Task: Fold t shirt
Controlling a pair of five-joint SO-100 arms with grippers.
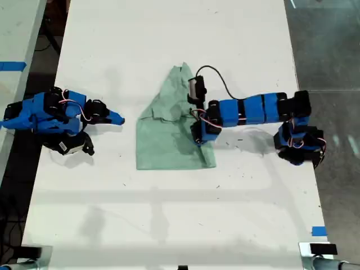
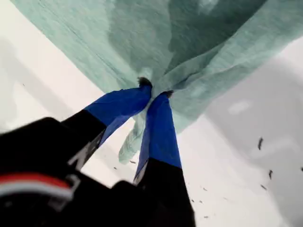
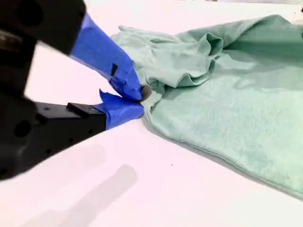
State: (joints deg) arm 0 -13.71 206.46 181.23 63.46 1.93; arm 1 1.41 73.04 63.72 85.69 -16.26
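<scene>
My first gripper [image 1: 198, 135] covers part of the t shirt [image 1: 169, 126] in the exterior view, so the pinched cloth there is out of sight. In the first wrist view the shirt runs off the frame from 10 to 2 o'clock. At 9 o'clock in the exterior view, my second gripper [image 3: 139, 99] has its tips closed.

No words, labels, brand names, numbers or signs can be read in any of the views.
</scene>
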